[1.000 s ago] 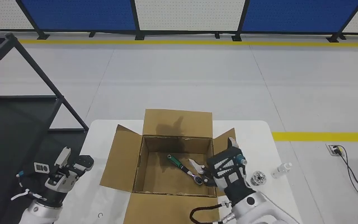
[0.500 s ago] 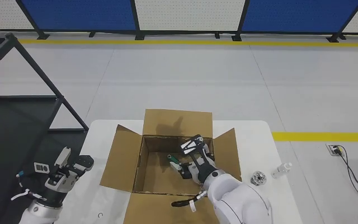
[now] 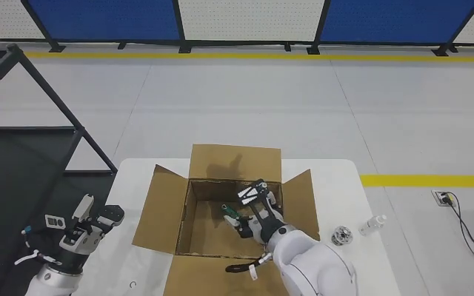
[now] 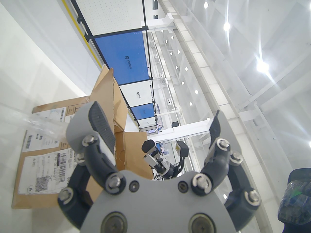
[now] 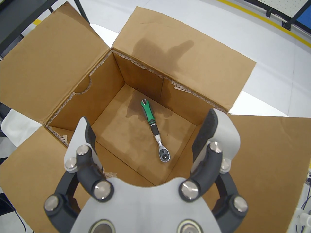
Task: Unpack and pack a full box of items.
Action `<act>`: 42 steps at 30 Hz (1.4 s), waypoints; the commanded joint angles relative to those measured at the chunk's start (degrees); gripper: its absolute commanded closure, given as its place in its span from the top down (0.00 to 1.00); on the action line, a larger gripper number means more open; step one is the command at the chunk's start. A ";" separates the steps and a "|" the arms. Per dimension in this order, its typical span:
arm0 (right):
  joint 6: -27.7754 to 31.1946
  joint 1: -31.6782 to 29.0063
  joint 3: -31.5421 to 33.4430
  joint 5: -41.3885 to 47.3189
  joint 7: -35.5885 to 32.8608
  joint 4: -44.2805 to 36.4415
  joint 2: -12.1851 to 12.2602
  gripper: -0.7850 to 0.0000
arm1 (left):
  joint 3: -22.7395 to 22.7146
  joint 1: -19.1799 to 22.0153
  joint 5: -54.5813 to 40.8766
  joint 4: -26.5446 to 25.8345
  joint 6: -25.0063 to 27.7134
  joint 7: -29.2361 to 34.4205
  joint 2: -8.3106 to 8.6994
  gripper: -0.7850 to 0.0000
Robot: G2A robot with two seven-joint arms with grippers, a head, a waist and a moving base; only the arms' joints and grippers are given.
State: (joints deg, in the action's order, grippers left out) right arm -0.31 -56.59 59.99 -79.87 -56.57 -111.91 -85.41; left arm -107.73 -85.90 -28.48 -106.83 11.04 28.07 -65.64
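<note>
Where the top view looks down on the white table [image 3: 335, 177], an open cardboard box [image 3: 164, 207] sits at its middle with all four flaps spread. The right gripper [image 3: 248, 210] hangs over the box's right half, just right of a green-handled ratchet wrench [image 3: 229, 212] on the box floor. The left gripper [image 3: 98, 211] is at the table's near left corner, well apart from the box. A small bottle [image 3: 372, 222] and a shiny round object [image 3: 341, 235] lie to the right of the box.

In the left wrist view, the left gripper [image 4: 156, 120] is spread wide with nothing between its pads, beside a labelled flap of the box [image 4: 36, 170].

In the right wrist view, the right gripper [image 5: 148, 124] is also wide apart and empty above the box [image 5: 63, 56]. The wrench [image 5: 153, 129] lies flat inside, handle towards the far wall.
</note>
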 commanded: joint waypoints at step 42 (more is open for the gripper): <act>15.26 30.88 -8.25 20.95 -15.32 52.90 -4.72 1.00 | 0.00 0.00 0.00 0.00 0.00 0.00 0.00 1.00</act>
State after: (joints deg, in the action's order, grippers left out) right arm 14.07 -26.24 52.01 -59.14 -72.12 -60.03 -90.04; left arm -107.73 -85.90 -28.48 -106.83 11.04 28.07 -65.64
